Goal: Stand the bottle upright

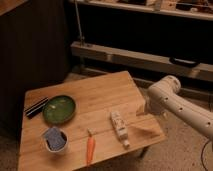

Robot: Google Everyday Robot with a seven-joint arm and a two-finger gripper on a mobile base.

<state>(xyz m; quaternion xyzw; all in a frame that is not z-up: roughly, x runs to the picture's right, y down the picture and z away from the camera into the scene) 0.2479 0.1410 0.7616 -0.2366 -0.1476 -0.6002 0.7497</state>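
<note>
Slim cream bottle (119, 127) lying flat, claw (146, 108) at table (100, 95) edge, state unclear

Bare tabletop (102, 95) around bottle (119, 128), carrot (90, 148) nearby, end effector (145, 108) perhaps at right edge

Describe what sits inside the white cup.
A blue-grey lump fills the white cup; whatever lies beneath is covered. The pincer hovers by the table edge near the bottle.

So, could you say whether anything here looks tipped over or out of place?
The bottle lies on its side near the front edge of the table, right of the carrot. The gripper hovers at the right edge.
</note>
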